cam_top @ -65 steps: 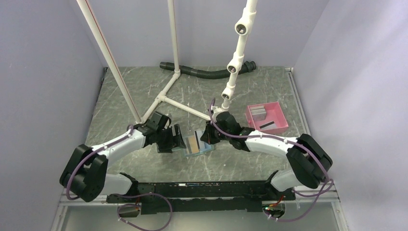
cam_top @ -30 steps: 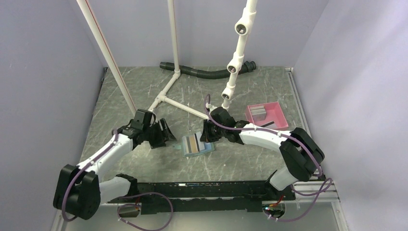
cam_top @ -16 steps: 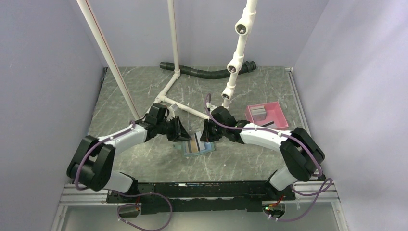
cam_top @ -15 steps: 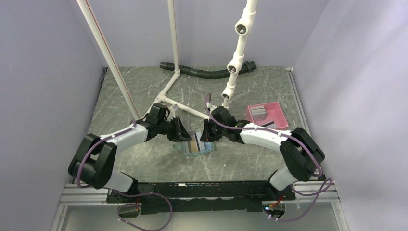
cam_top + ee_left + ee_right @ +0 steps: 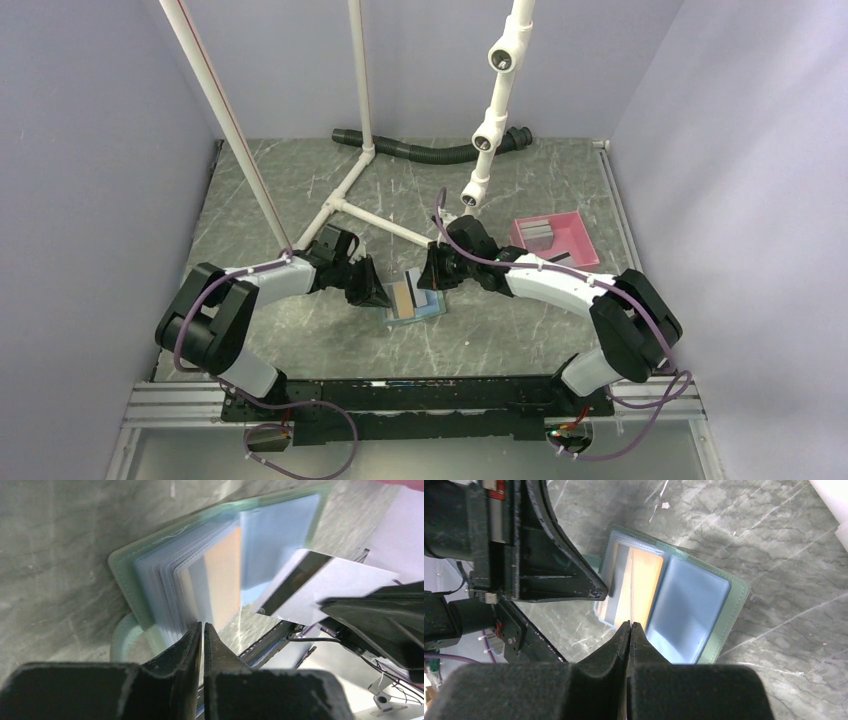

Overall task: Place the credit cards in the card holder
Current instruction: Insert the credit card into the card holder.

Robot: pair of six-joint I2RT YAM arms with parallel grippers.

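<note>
**Card holder** (image 5: 420,305) lies open at table centre, a tan card (image 5: 645,582) in its sleeves. At its 9 o'clock your left gripper (image 5: 202,626) is narrowed to a slit at the sleeve edges. You cannot tell whether it has any hold there. At 1 o'clock your right gripper (image 5: 629,625) pinches a credit card (image 5: 325,587). A pink tray (image 5: 575,240) sits at 2 o'clock, on a marbled table (image 5: 560,180) between lilac walls (image 5: 100,150).

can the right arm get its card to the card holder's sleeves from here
Probably yes: the card holder lies open directly under the right pincer and its card, with nothing between; the left pincer only nips the holder's left edge.
</note>
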